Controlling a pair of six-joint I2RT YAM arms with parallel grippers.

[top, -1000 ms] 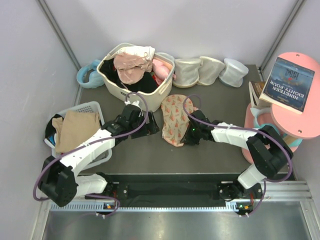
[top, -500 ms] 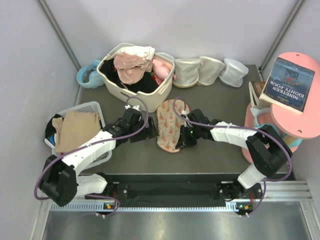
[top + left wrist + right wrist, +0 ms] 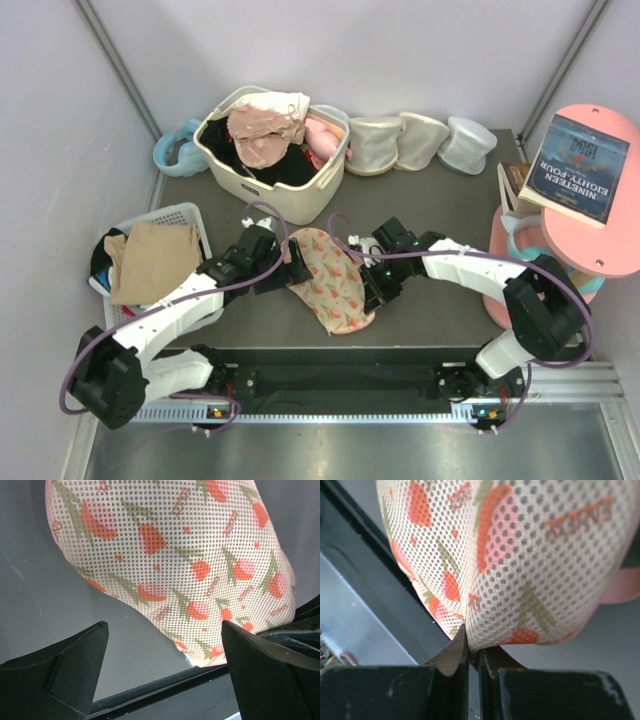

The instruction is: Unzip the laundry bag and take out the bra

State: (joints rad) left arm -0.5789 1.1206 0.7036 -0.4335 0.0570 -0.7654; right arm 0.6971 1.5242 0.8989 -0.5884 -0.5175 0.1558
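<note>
The laundry bag (image 3: 330,282), peach-pink mesh with an orange-red print, lies on the dark table between my two arms. It fills the left wrist view (image 3: 190,555) and the right wrist view (image 3: 520,555). My right gripper (image 3: 371,291) is shut on the bag's right edge, its fingers pinching the fabric (image 3: 472,647). My left gripper (image 3: 287,270) is open at the bag's left edge, its jaws wide apart (image 3: 164,630) with nothing between them. The bra is not visible in any view.
A beige basket (image 3: 300,205) of clothes stands behind the bag. A white basket (image 3: 190,214) with tan cloth is at the left. Three cream cups (image 3: 420,140) line the back. A pink side table (image 3: 605,255) with a book is at the right. The table's black front rail (image 3: 330,355) is near the bag.
The bag has been pulled toward the front edge and turned, now lying flatter and more slanted. My right gripper moved with it; my left gripper shifted a little nearer and left.
</note>
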